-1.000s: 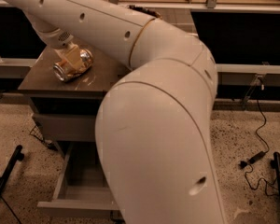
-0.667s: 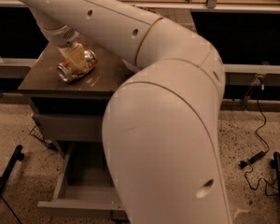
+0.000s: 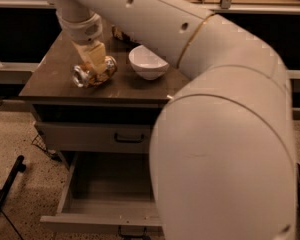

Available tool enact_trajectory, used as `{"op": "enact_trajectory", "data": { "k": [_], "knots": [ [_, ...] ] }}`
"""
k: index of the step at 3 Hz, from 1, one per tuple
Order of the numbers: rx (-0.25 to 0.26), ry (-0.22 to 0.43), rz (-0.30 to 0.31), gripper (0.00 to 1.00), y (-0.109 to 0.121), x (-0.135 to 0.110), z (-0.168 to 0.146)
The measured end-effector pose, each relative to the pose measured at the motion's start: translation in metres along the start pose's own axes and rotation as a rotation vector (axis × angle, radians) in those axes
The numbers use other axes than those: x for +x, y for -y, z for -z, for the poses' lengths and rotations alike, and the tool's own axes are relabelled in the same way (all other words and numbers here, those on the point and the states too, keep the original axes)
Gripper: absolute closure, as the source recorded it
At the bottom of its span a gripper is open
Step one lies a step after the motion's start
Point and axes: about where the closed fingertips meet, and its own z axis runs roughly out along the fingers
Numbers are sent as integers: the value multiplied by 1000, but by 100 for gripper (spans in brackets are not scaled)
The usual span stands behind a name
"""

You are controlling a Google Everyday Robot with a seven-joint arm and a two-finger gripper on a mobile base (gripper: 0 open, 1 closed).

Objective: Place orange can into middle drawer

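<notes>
— When the count was taken, where was item one, the small shiny orange-gold metal can [image 3: 106, 70]?
— On its side over the left part of the dark brown surface [image 3: 50, 86], silver end to the front-left, left of the round white bowl [image 3: 148, 63]. The cream two-finger end effector [image 3: 94, 64] was pinching it, reaching down from the thick white arm [image 3: 155, 14].
— Item two, the wide grey-brown wooden drawer box [image 3: 102, 219]?
— Pulled out under the flat grey drawer front [image 3: 85, 136], well below the can.
</notes>
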Motion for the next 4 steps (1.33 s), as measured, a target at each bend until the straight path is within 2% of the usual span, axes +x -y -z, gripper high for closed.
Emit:
{"op": "enact_trajectory", "data": {
  "k": [1,2,3,4],
  "knots": [
    [5,31,-46,100,-30,6,17],
    [-21,31,-111,100,-71,17,31],
    [-58,34,-181,100,-108,27,39],
    [-62,31,-276,100,-147,32,54]
  ]
}}
